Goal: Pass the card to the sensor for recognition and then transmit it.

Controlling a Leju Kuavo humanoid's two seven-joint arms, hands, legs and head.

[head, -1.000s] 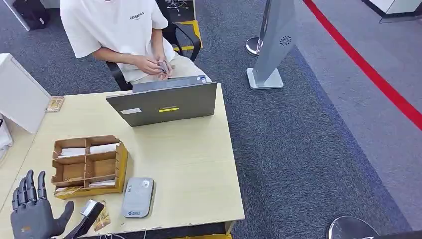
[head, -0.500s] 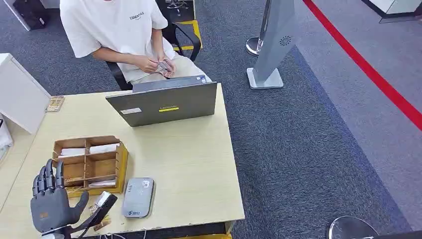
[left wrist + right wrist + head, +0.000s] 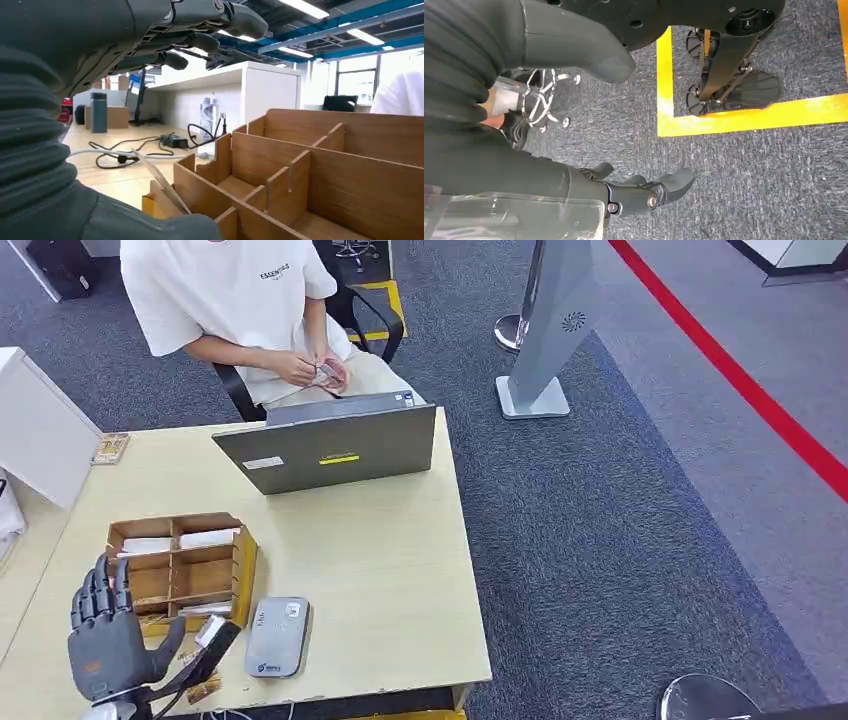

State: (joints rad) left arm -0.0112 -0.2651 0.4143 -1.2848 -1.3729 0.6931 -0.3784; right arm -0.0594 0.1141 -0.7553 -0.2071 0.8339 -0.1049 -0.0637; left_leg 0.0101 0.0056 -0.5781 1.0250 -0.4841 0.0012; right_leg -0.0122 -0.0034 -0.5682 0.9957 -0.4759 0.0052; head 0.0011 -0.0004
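Left hand (image 3: 108, 645) — fingers spread (empty) — beside wooden organizer (image 3: 180, 573).

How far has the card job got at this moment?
Early stage. Nothing looks done: the grey sensor lies bare on the table. In hand: the left hand is raised, fingers spread, beside the wooden organizer, where the cards sit. The right hand hangs over the floor. Left: grasping a card, presenting it to the sensor, handing it on.
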